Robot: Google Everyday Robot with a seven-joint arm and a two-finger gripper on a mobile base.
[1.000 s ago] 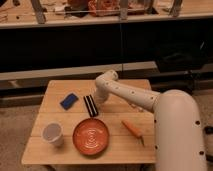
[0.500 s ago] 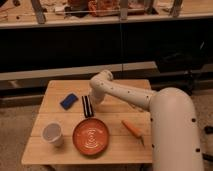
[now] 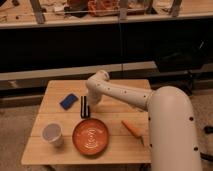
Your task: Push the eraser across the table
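Observation:
A blue eraser lies flat on the left part of the wooden table. My gripper hangs from the white arm with its two dark fingers pointing down at the table. It stands just right of the eraser and a little nearer, with a small gap between them. It sits just above the far rim of the orange plate.
An orange plate lies at the table's front centre. A white cup stands at the front left. A carrot lies at the front right. The arm's white body covers the table's right side. A dark shelf runs behind.
The gripper has moved left across the table, closing in on the blue eraser. The eraser, plate, cup and carrot have not moved.

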